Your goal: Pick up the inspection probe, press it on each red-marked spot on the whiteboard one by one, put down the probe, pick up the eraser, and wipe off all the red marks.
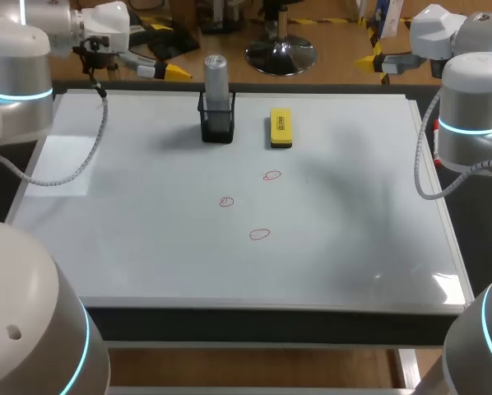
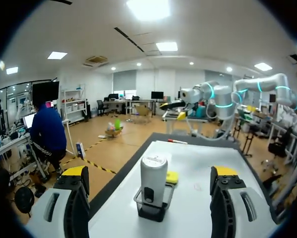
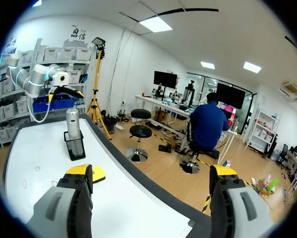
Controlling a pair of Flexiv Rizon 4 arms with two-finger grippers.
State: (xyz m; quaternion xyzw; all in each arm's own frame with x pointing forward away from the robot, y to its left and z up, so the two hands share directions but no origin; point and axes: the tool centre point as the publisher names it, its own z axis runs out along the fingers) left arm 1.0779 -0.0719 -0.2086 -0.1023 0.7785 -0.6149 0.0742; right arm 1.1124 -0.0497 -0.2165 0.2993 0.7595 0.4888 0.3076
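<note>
Whiteboard [image 1: 147, 247] glossy, smooth; probe [image 1: 216, 78] matt silvery metal; eraser [image 1: 280, 128] yellow plastic.

Head view overhead; opposed wrist views, shared probe [image 1: 216, 78], perhaps eraser [image 1: 280, 127].

Upright probe [image 2: 153, 171] in black holder [image 2: 152, 207] ahead of spread fingers [image 2: 75, 186], eraser [image 2: 172, 177] behind

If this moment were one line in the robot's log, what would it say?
stage: before pickup | probe in holder | eraser on whiteboard | three red marks unwiped | left gripper open, empty | right gripper open, empty
</note>
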